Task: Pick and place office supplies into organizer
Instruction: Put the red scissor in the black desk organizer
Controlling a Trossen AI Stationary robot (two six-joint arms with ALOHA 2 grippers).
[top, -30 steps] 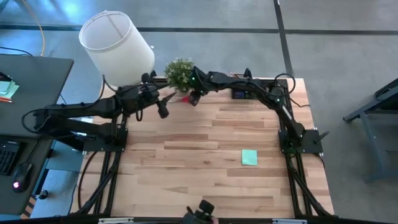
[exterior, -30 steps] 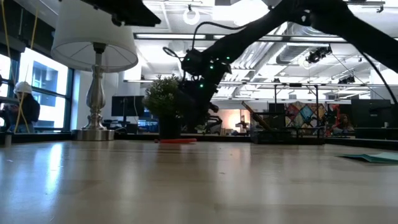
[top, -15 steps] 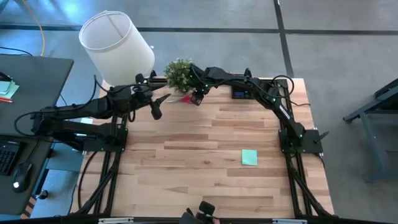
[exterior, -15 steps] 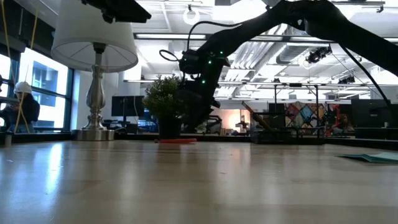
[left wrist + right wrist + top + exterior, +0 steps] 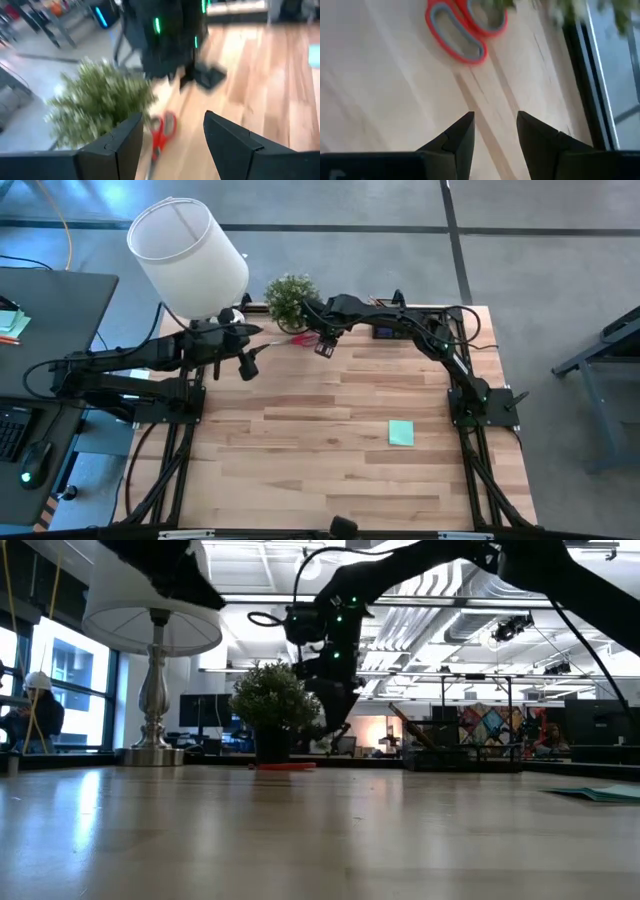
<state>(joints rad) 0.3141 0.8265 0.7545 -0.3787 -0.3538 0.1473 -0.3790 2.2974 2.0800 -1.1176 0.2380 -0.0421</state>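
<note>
The right gripper [image 5: 325,347] hangs empty, fingers parted, above the table [image 5: 330,480]. The scissors [image 5: 462,31] lie just ahead of it, flat beside the potted plant [image 5: 288,297]. Best to centre over the red handles, drop straight, and avoid the leaves. The left gripper [image 5: 172,137] waits nearby, half open.

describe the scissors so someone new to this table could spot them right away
Start at the white lamp at the table's far left corner, then the small potted plant beside it. The scissors lie flat on the wood right by that plant. Their red handles are the only red thing there.
</note>
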